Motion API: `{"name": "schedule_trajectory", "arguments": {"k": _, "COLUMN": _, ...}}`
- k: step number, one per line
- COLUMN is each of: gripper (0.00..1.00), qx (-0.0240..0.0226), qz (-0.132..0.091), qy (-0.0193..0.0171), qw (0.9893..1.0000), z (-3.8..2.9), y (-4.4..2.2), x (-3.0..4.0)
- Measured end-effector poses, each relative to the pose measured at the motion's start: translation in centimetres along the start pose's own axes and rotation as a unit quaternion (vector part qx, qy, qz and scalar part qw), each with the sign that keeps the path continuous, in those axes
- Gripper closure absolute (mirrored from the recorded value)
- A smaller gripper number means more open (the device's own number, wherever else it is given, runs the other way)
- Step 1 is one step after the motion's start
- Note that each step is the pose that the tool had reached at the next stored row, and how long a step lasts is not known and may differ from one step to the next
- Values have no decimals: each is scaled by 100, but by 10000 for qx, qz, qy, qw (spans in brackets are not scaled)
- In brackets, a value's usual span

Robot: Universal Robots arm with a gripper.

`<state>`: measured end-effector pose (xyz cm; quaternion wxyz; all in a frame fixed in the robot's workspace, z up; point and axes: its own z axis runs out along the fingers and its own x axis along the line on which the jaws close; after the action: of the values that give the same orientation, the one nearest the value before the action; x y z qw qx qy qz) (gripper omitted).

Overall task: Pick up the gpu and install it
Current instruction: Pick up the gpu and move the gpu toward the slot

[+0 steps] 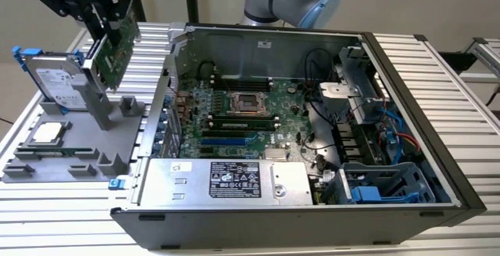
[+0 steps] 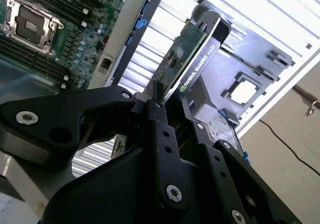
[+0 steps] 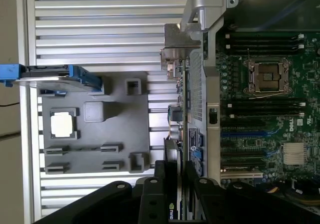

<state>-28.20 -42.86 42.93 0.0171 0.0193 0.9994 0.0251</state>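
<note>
My gripper (image 1: pixel 105 21) is shut on the gpu (image 1: pixel 117 48), a green card held tilted in the air at the exterior view's upper left. The card hangs above the grey holder (image 1: pixel 70 144), just outside the open computer case's side wall (image 1: pixel 168 80). In the second wrist view the black fingers (image 2: pixel 160 129) clamp the card's edge, with the gpu (image 2: pixel 192 54) sticking out past them. In the first wrist view the gpu (image 3: pixel 182 109) shows edge-on with its silver bracket (image 3: pixel 180 39) at the far end, and the gripper (image 3: pixel 179 169) is on its near end.
A silver hard drive with blue clips (image 1: pixel 58 80) stands in the grey holder, and a processor chip (image 1: pixel 48 132) lies flat on it. The case holds a green motherboard (image 1: pixel 242 115) with blue slots (image 1: pixel 226 142), a power supply (image 1: pixel 226 180) and cables (image 1: pixel 390 133).
</note>
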Motion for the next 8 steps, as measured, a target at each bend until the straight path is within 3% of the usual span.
{"name": "schedule_trajectory", "arguments": {"k": 8, "gripper": 100, "qx": 0, "qz": 0, "qy": 0, "qw": 10000, "z": 1, "y": 1, "x": -33}}
